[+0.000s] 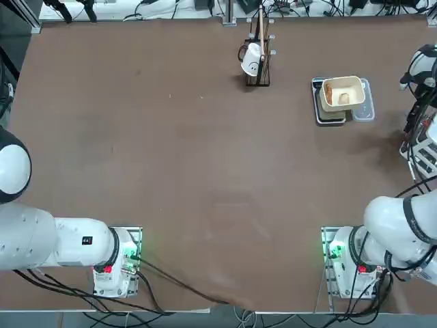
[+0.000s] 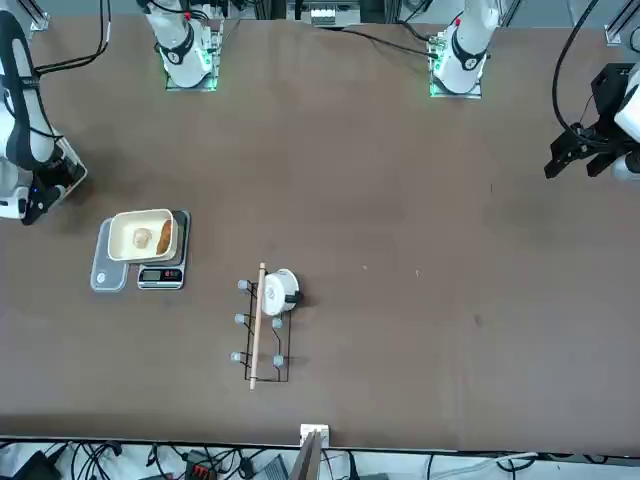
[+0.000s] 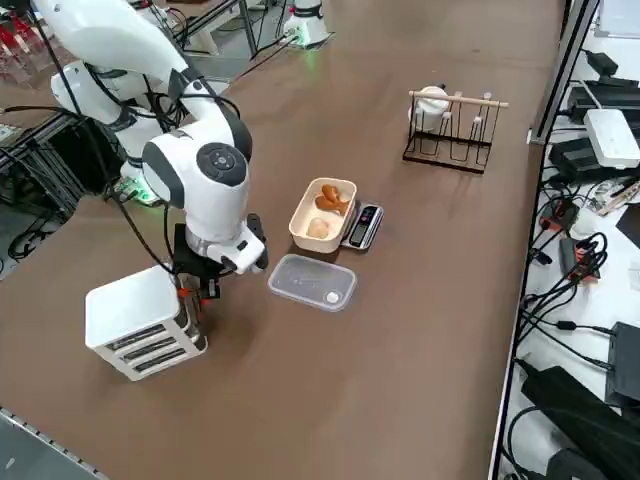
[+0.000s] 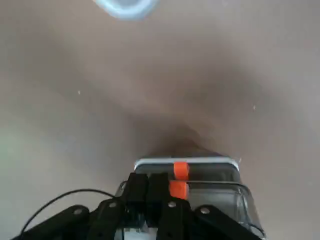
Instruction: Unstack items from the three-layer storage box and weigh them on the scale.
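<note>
Nearest us stands the storage box; just beside it, our right gripper is clenched; beyond it, the scale lies partly under the cream tub.

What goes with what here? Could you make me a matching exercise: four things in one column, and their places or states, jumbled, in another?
Column one
1. Cream tub
2. White mug
3. Clear plastic tray
4. Right gripper

Column two
A. Shut, close beside the white storage box
B. On the scale, with bread-coloured lumps inside
C. On the black wire rack
D. Flat on the brown table, beside the scale

Right pairs: 1-B, 2-C, 3-D, 4-A
</note>
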